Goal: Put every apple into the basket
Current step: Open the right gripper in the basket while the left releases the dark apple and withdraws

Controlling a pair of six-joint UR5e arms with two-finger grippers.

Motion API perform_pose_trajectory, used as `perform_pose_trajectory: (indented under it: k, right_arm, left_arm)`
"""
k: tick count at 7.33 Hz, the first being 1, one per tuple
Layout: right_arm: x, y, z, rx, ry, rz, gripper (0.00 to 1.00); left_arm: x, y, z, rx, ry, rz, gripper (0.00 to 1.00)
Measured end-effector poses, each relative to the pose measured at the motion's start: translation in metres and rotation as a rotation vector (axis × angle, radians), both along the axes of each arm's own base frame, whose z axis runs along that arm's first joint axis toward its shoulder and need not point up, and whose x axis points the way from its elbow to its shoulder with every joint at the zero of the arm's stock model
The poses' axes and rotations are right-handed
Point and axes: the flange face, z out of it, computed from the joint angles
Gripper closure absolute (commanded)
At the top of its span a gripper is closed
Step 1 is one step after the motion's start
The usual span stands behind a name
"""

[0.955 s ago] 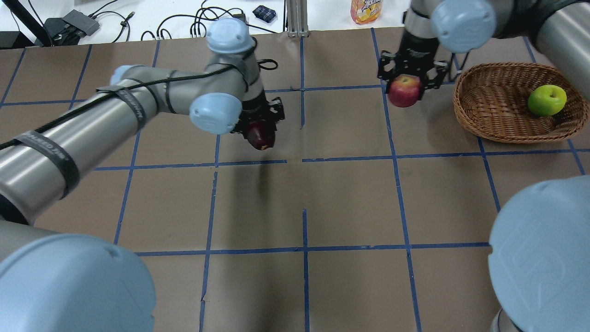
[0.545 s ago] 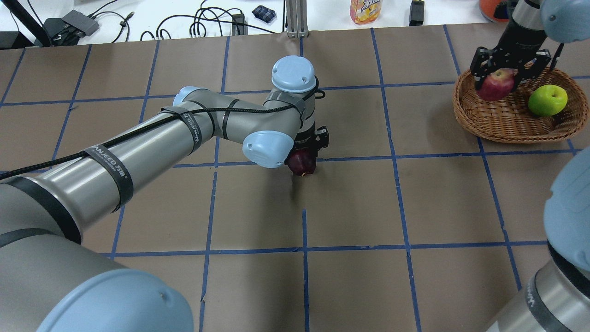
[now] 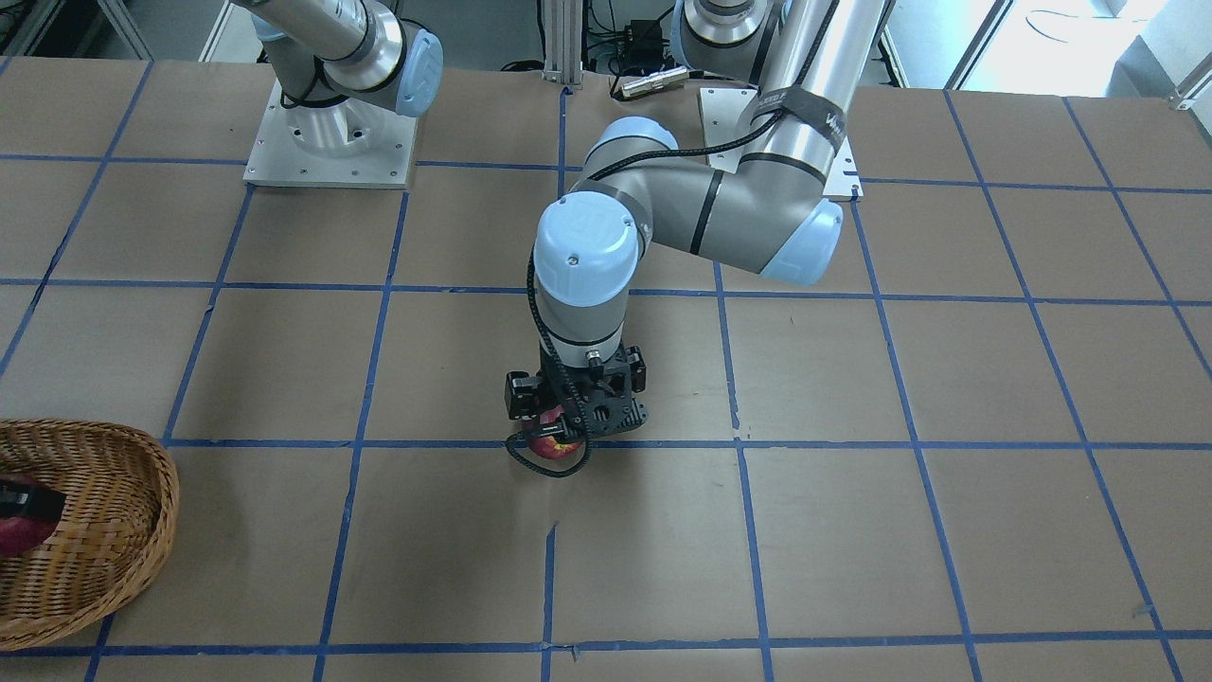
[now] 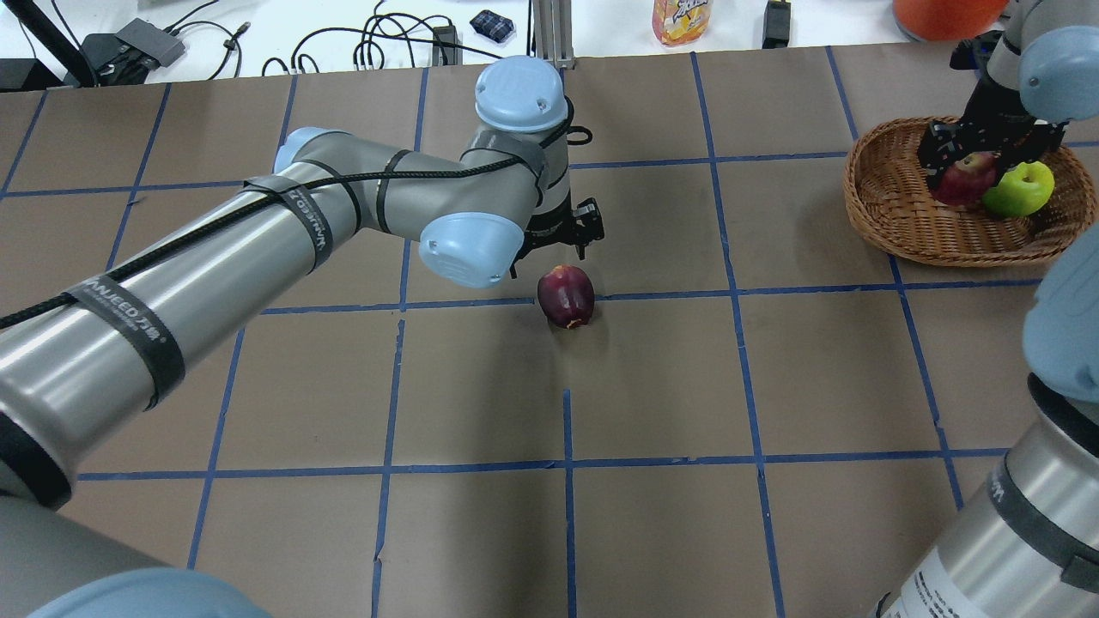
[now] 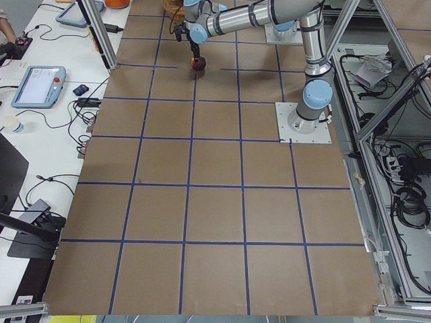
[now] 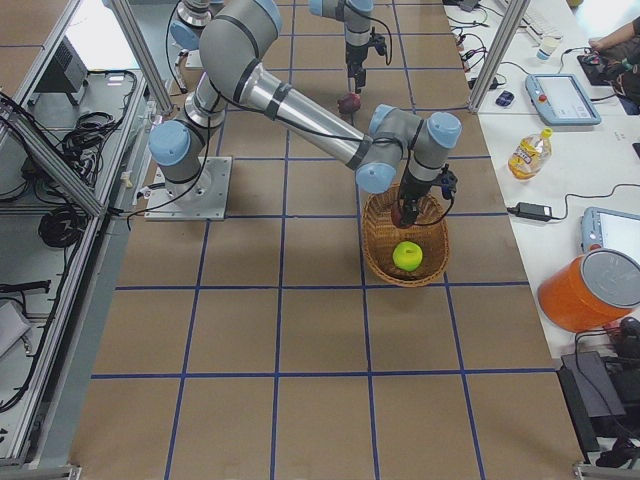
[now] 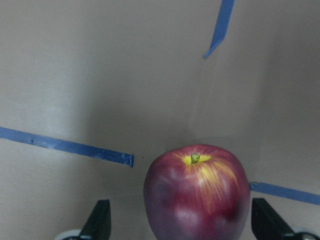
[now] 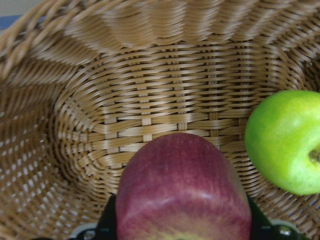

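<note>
The dark maroon-red apple lies on the table on a blue tape line. My left gripper hovers just above it, open. In the left wrist view the apple sits between the fingers with a gap on each side. My right gripper is shut on the red apple and holds it low inside the wicker basket, right beside the yellow-green apple. The right wrist view shows the red apple, the green one and the basket's floor.
The basket stands at the picture's far right edge in the overhead view. Beyond the table's back edge are cables, a juice bottle and an orange container. Blue tape lines grid the brown table.
My left gripper has let go of the maroon apple on the table and drawn up and back from it. My right gripper has carried the red apple lower into the basket, next to the green one.
</note>
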Motion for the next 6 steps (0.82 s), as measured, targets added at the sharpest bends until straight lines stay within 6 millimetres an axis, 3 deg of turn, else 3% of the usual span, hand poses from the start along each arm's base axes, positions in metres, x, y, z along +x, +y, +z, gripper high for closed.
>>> perform_pose_trajectory:
  k: [1, 2, 3, 5, 6]
  right_arm:
    - [-0.008, -0.001, -0.01, 0.0, -0.003, -0.002, 1.0]
    - [-0.01, 0.0, -0.016, 0.007, -0.011, -0.003, 0.62]
    - [-0.01, 0.001, -0.019, 0.012, -0.016, -0.004, 0.01]
    - [-0.01, 0.001, -0.018, 0.009, -0.019, -0.005, 0.0]
    - [-0.009, 0.002, -0.014, 0.01, -0.021, -0.005, 0.0]
  left_arm:
    - [0.028, 0.003, 0.026, 0.044, -0.013, -0.033, 0.0]
    - [0.056, 0.014, 0.055, 0.096, -0.026, -0.093, 0.0]
    - [0.086, 0.028, 0.087, 0.139, -0.029, -0.166, 0.0]
    - [0.145, 0.056, 0.143, 0.168, -0.011, -0.271, 0.0]
    - [0.162, 0.07, 0.161, 0.156, -0.003, -0.307, 0.0]
